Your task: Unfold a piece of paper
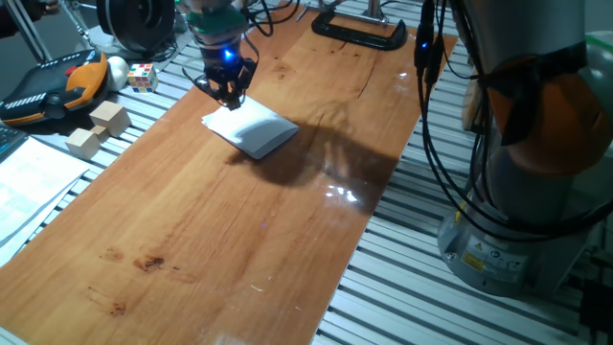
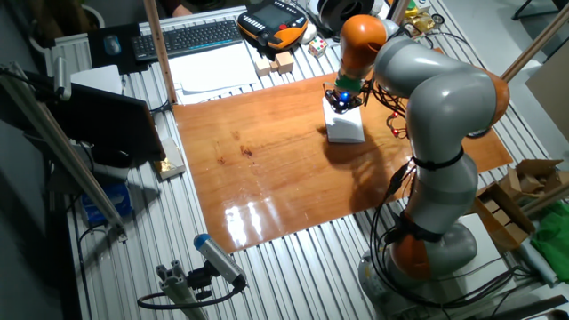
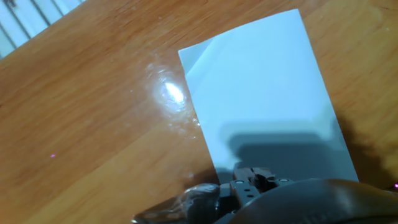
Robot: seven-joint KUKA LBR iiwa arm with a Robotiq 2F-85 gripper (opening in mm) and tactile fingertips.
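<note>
Held folded above brown wooden tabletop (image 1: 211,211), toward far edge: thin white rectangular paper sheet (image 1: 251,128), one flap edge slightly raised in hand view. Black two-finger gripper (image 1: 228,88) shut on sheet's far edge, holding it up. Jaws shut. Tan wooden blocks (image 1: 97,127) off left edge, well apart from the paper.

The bench (image 1: 239,230) is a glossy wooden board (laid over a slatted metal surface (image 1: 450,307)). Held above it is the white piece of paper (image 1: 251,127), folded, and a black clamp (image 1: 359,34) lies at the board's far end.
</note>
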